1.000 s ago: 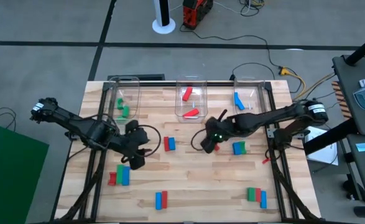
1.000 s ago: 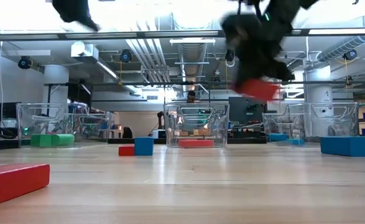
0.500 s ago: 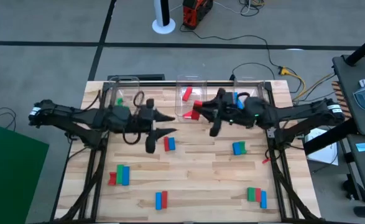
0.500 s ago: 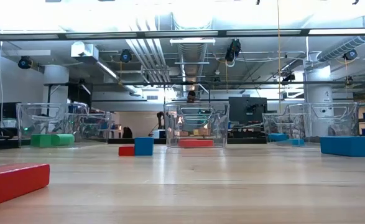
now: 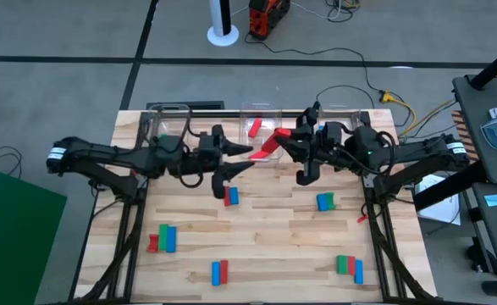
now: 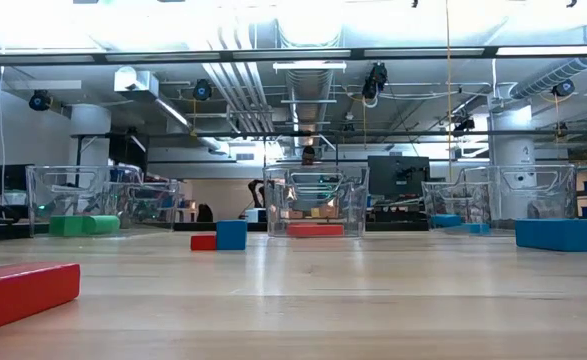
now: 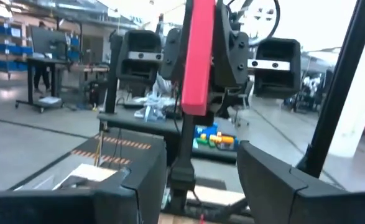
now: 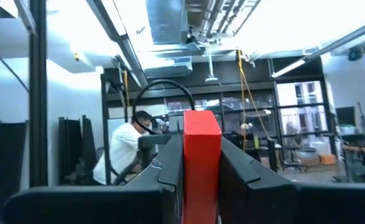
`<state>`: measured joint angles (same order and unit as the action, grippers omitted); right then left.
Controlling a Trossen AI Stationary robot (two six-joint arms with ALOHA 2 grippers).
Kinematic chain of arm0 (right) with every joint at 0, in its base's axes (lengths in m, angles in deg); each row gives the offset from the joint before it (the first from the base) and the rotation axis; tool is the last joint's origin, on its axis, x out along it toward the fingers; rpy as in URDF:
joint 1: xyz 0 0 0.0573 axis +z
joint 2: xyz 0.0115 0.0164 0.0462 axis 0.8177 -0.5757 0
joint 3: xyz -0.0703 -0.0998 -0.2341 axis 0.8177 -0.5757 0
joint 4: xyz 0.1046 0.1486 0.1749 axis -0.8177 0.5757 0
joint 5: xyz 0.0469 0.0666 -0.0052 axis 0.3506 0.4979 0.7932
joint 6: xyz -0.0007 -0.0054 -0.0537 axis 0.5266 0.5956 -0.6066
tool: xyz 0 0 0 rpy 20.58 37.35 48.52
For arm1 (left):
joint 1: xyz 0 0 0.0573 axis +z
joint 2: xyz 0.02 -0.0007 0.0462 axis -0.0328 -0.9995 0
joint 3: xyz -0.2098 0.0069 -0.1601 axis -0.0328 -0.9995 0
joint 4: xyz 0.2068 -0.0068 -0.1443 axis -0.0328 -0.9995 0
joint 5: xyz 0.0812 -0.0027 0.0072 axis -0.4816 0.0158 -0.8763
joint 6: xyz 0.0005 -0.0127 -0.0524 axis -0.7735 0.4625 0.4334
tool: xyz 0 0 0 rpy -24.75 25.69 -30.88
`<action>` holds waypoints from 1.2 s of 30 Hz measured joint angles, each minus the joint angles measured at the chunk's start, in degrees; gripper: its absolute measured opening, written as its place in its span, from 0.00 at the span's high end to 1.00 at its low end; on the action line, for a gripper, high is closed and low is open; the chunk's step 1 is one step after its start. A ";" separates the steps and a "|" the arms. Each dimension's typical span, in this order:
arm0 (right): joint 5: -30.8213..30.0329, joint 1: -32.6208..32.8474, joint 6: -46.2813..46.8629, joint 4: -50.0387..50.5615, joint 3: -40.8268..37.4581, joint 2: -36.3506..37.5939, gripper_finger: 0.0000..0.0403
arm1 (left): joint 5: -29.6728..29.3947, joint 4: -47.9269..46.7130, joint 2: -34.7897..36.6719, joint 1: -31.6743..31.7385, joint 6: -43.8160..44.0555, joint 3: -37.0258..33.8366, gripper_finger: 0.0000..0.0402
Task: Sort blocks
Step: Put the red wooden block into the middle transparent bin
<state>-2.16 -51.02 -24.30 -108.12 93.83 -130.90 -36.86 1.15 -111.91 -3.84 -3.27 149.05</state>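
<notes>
My right gripper [image 5: 287, 141] is shut on a red block [image 5: 270, 142], high above the table in front of the middle clear bin [image 5: 261, 119]. My left gripper [image 5: 241, 159] faces it from the left, open, its fingers [image 7: 138, 186] just short of the block [image 7: 198, 56] and touching nothing. Other red, green and blue blocks lie flat on the table: a red-blue pair [image 5: 230, 196], a blue-green pair [image 5: 325, 202] and a group of three [image 5: 162, 239]. Two red blocks lie in the middle bin. Neither gripper shows in the low view. My right gripper pinches the red block between its two fingers [image 8: 170, 165], one on each long side [image 8: 201, 155]. The fingers run about level, pointing toward the table's left, and lie along the block. Its free end [image 5: 261, 151] sticks out past the fingertips, clear of the table and bins.
Three clear bins stand along the far edge: left [image 5: 168, 127], middle, and right [image 5: 341, 119]. More blocks lie near the front edge, a pair [image 5: 219, 272] and a group of three [image 5: 348, 267]. A person shows in the room beyond the table [image 8: 123, 152].
My right gripper has risen from the table's middle with the red block and carried it toward the far edge. My left gripper has risen and swung right and toward the far edge, ending opposite the block. Both arms have left the low view.
</notes>
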 joint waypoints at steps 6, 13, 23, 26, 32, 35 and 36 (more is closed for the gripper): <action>0.98 0.00 0.29 -1.10 -0.01 0.02 0.88 | 0.02 7.68 -2.94 0.44 0.01 0.00 0.57; 3.00 -0.02 1.40 -2.33 -0.01 0.04 0.88 | 0.00 10.53 -4.34 1.14 0.46 0.00 0.57; 3.30 -0.11 1.21 -2.71 -0.01 -0.02 0.88 | 3.01 13.89 -6.37 1.38 1.07 0.11 0.57; 3.35 -0.11 1.37 -2.97 -0.01 -0.02 0.88 | 3.17 13.69 -7.82 1.43 1.52 1.80 0.57; 3.36 -0.11 1.40 -3.05 -0.01 -0.02 0.88 | 4.83 13.58 -12.12 1.64 -0.44 7.85 0.57; 3.36 -0.11 1.39 -3.01 -0.01 -0.02 0.88 | 6.19 11.47 -13.52 1.61 -1.47 11.01 0.57; 3.39 -0.11 1.40 -3.03 -0.01 -0.02 0.88 | 6.19 9.93 -13.69 1.70 -1.57 11.85 0.57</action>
<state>1.22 -51.13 -22.90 -111.15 93.81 -130.92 -30.68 11.08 -125.60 -2.14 -4.84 160.90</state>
